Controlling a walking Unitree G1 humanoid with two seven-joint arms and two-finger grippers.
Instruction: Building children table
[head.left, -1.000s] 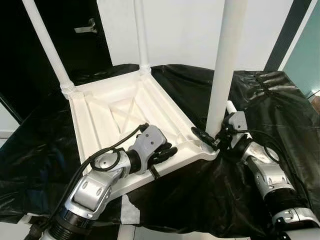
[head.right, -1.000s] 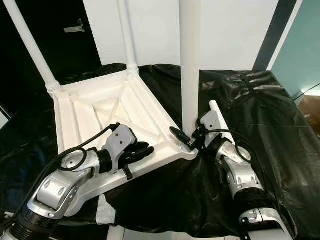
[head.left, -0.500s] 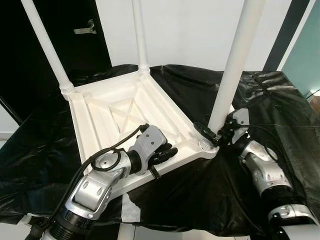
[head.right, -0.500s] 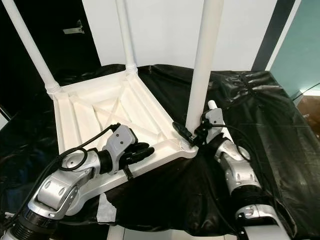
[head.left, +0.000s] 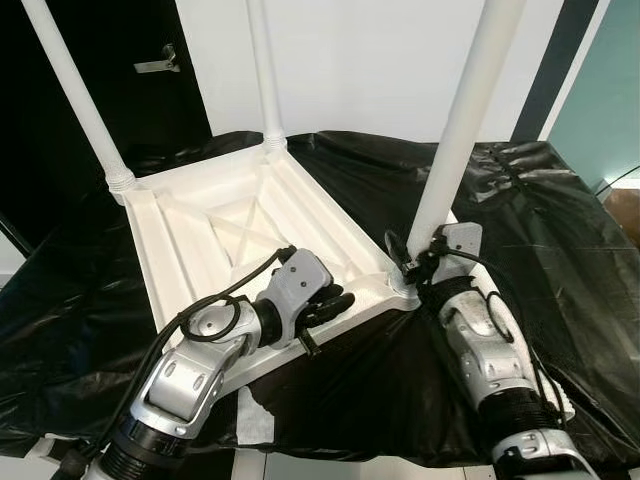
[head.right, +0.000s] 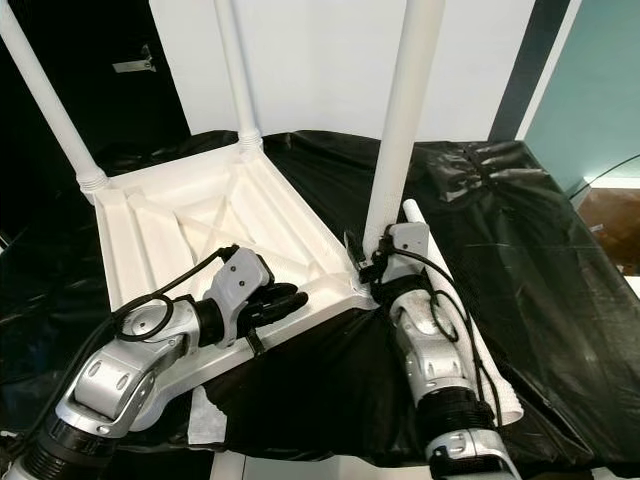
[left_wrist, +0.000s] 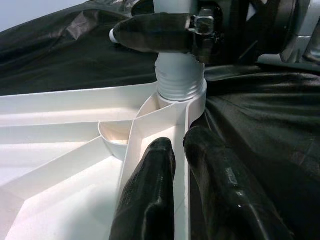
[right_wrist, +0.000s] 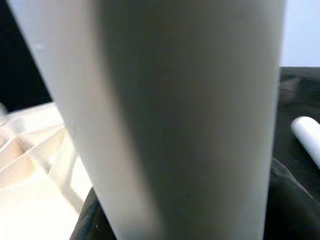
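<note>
A white tabletop (head.left: 240, 235) lies upside down on a worktop (head.left: 560, 230) draped in black sheeting, at centre-left of the head views, with two legs already standing in its far corners: one (head.left: 75, 95) at upper left, another (head.left: 262, 75) at upper centre. A third leg (head.left: 462, 125) rises through the upper right of the frame, its threaded foot now seated in the near right corner socket (left_wrist: 180, 92).

A second ago that leg stood almost upright; half a second ago it leaned right; it now tilts a little less, and the right arm has swung round from the right edge to sit below and to the right of the socket. That reads as a turning stroke, so the leg is probably being screwed home, not just placed.

The right tool (head.left: 412, 262) is clamped on the leg just above the socket; the left wrist view shows one black finger (left_wrist: 150, 32) wrapped across the leg. The left tool (head.left: 325, 305) rests at the tabletop's near rim, fingers (left_wrist: 150, 200) parted with the rim wall between them, steadying the piece; whether they pinch the wall cannot be told.

A fourth leg (head.right: 450, 275) lies on the sheeting beside the right arm, waiting for the near left corner. Three of four legs are in, so the build looks well past halfway.
</note>
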